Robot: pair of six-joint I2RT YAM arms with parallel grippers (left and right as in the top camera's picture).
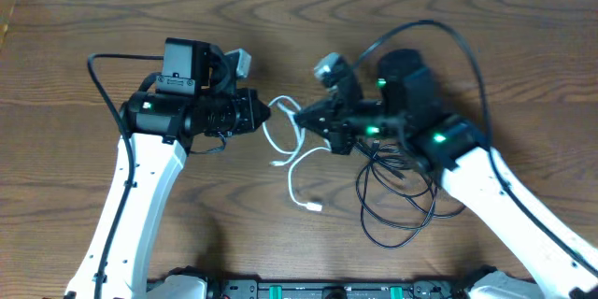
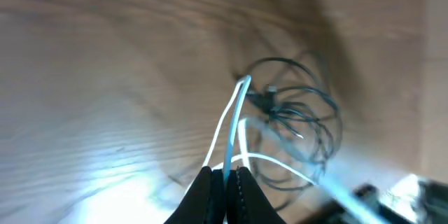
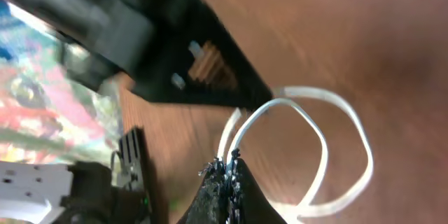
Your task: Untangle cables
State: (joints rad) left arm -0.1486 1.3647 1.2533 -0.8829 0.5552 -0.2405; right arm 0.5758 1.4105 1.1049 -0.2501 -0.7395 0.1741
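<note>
Your left gripper is clenched on the thin white cord with small plugs; in the left wrist view its two fingers are pinched together with the white strand caught between them, running up and away over the brown wood-grain table. Your right gripper is likewise clamped tight on that same white cord; the right wrist view shows the strand leaving the dark fingertips and curving off to the right in a rounded loop. The two claws sit near each other around the middle of the table, the left one on the left, with a short bow of white between them. From there the cord trails toward the near edge and ends in a small plug lying free on the wood. The two long thin black cords lie in a loose pile of overlapping loops right of centre (partly under the right arm), on the near side of the right gripper. You cannot tell from these views whether the white cord crosses the black loops.
</note>
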